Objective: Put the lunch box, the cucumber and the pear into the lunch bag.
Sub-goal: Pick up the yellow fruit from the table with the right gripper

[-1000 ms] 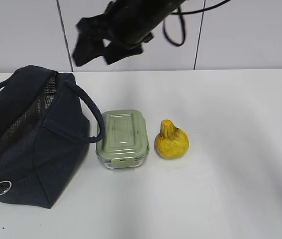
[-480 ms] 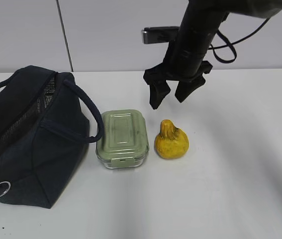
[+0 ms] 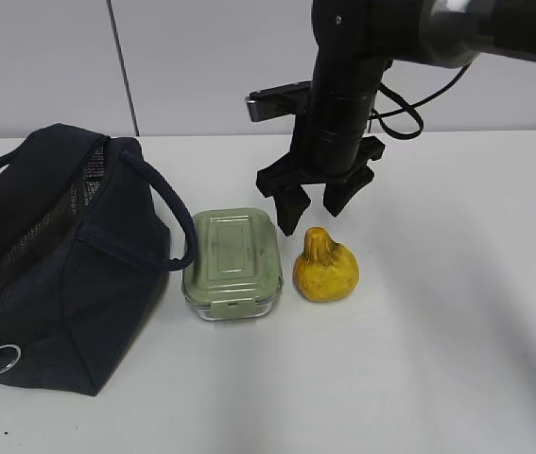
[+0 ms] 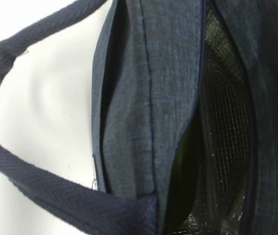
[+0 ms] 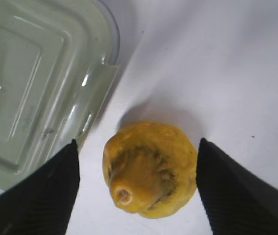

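Observation:
The navy lunch bag (image 3: 69, 255) stands at the left with its top open. The lunch box (image 3: 234, 260) with its sage-green lid sits beside it, and the yellow pear (image 3: 325, 268) stands upright to the right of the box. My right gripper (image 3: 313, 203) is open, just above and behind the pear. In the right wrist view the pear (image 5: 151, 169) lies between the two black fingers (image 5: 45, 196), apart from both, with the lunch box (image 5: 36, 83) to the left. In the left wrist view a dark green shape, apparently the cucumber (image 4: 184, 176), shows inside the bag (image 4: 143, 98). My left gripper is out of view.
The bag's rope handle (image 3: 168, 213) arches over towards the lunch box. A silver ring pull (image 3: 0, 358) hangs at the bag's front corner. The white table (image 3: 438, 359) meets a grey wall at the back.
My right arm has swung from high above the bag to the right, then come down over the pear with the gripper open. The bag, lunch box and pear have not moved.

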You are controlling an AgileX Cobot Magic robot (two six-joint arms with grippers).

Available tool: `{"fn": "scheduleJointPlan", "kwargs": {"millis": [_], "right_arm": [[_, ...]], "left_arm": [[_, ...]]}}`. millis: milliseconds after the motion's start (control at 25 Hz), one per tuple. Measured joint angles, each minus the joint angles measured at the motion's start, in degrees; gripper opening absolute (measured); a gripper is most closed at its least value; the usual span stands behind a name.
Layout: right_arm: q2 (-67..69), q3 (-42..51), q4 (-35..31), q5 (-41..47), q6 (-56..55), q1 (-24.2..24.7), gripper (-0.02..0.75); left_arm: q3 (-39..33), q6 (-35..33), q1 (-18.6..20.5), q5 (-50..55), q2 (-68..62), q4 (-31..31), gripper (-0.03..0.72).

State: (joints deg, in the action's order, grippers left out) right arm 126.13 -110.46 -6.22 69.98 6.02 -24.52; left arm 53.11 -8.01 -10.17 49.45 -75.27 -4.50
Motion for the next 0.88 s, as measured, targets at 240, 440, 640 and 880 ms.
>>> {"fn": "scheduleJointPlan", "kwargs": {"millis": [240, 440, 640, 880], "right_arm": [[0.09, 0.25, 2.43, 0.08, -0.58, -1.54, 0.549], [0.09, 4.48, 2.56, 0.08, -0.68, -1.61, 0.533], [-0.02, 6.13, 4.42, 0.08, -0.65, -1.61, 0.530], [-0.16, 6.13, 4.52, 0.08, -0.56, -1.61, 0.457]], "left_arm": [[0.00, 0.00, 0.00, -0.10, 0.00, 0.19, -0.018], [0.00, 0.00, 0.00, -0.10, 0.00, 0.26, -0.018], [0.00, 0.00, 0.00, -0.10, 0.00, 0.42, -0.018], [0.00, 0.00, 0.00, -0.10, 0.00, 0.49, -0.018]]}}
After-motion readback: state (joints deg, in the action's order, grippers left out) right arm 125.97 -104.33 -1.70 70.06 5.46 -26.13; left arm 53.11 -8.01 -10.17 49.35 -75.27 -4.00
